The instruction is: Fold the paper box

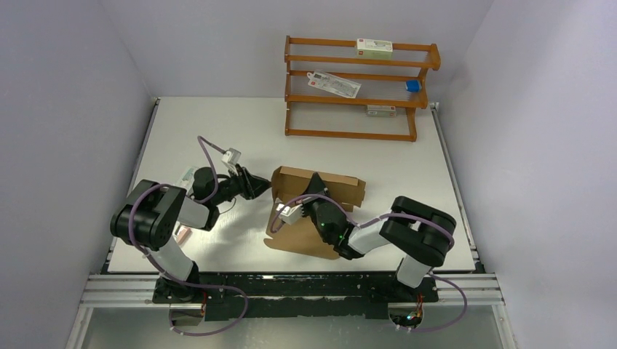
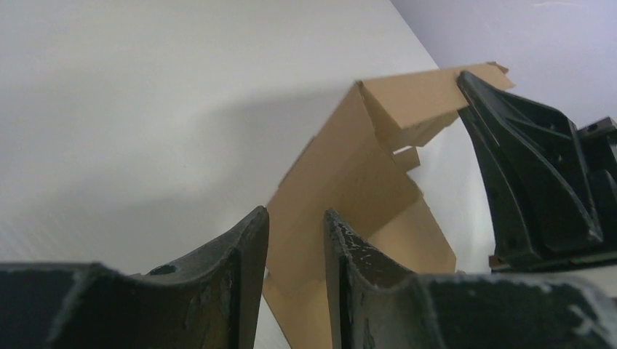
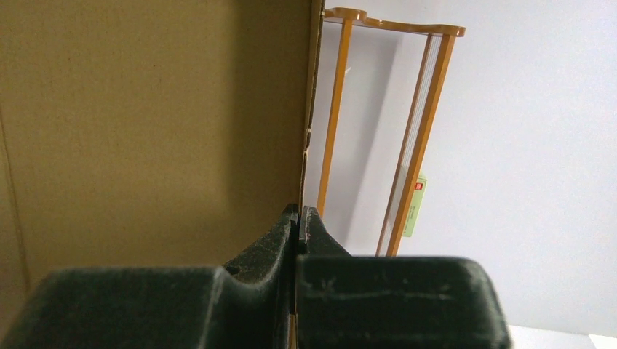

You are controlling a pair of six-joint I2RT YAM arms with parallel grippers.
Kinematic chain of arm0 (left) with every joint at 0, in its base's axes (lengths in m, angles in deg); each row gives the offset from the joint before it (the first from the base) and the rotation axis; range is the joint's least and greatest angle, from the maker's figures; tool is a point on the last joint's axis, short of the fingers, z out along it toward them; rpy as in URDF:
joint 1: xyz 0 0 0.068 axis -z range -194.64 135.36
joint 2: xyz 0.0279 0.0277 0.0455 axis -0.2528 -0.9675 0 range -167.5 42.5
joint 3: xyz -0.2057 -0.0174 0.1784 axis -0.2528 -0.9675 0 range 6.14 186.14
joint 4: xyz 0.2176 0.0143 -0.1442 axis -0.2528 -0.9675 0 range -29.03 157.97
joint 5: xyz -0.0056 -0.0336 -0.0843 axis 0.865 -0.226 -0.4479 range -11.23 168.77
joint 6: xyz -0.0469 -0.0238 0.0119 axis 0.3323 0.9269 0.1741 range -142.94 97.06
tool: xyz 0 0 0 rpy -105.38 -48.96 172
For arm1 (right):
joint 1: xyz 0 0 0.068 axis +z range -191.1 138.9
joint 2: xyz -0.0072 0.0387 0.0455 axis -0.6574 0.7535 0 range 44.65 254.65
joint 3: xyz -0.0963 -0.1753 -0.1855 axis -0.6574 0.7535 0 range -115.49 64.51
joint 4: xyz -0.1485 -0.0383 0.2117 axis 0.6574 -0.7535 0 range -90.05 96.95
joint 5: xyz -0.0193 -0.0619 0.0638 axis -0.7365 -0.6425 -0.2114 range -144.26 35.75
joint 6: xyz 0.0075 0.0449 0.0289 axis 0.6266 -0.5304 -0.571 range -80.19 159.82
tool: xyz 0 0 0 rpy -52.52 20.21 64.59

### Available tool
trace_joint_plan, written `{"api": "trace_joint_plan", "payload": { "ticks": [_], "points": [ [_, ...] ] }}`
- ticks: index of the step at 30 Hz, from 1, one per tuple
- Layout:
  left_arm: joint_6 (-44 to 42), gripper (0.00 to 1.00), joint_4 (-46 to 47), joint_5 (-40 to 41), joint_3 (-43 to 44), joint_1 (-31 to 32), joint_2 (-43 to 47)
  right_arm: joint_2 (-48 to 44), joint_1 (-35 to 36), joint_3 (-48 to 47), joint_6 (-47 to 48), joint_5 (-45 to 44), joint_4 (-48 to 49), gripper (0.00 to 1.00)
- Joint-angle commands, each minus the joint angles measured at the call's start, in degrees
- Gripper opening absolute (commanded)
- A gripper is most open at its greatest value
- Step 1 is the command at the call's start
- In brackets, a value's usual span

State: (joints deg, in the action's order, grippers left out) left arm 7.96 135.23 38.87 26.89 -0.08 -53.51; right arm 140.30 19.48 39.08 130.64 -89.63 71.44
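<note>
The paper box (image 1: 331, 190) is brown cardboard, partly folded, in the middle of the table, with a raised back wall and a flat panel (image 1: 302, 236) lying toward me. My right gripper (image 1: 314, 186) is shut on the edge of an upright wall; in the right wrist view its jaws (image 3: 300, 215) pinch the thin cardboard edge beside a wide brown panel (image 3: 145, 123). My left gripper (image 1: 265, 187) sits just left of the box's left corner, apart from it. Its jaws (image 2: 297, 222) stand a narrow gap apart and empty, with the box (image 2: 349, 182) ahead of them and the right gripper (image 2: 531, 182) beyond.
A wooden rack (image 1: 356, 87) stands at the back right, holding white cartons (image 1: 374, 49) and a small blue item (image 1: 412, 86); it also shows in the right wrist view (image 3: 426, 109). A tiny pink item (image 1: 182, 234) and a white carton (image 1: 186, 174) lie by the left arm.
</note>
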Motion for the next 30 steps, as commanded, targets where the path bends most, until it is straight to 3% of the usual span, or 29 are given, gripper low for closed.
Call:
{"api": "trace_joint_plan", "payload": {
  "ticks": [1, 14, 30],
  "points": [
    [-0.2, 0.39, 4.3, 0.1, -2.0, 1.9, 1.1, 2.7, 0.7, 1.3, 4.1, 0.9, 8.7, 0.00],
    [-4.1, 0.40, 7.5, 2.6, -0.7, 4.9, -1.7, 4.6, 2.6, 2.5, 5.8, 1.4, 11.1, 0.00],
    [-6.6, 0.43, 17.2, 7.0, 1.6, 8.3, -8.8, 0.9, 3.5, 1.1, 0.7, 3.0, -1.6, 0.00]
  ]
}}
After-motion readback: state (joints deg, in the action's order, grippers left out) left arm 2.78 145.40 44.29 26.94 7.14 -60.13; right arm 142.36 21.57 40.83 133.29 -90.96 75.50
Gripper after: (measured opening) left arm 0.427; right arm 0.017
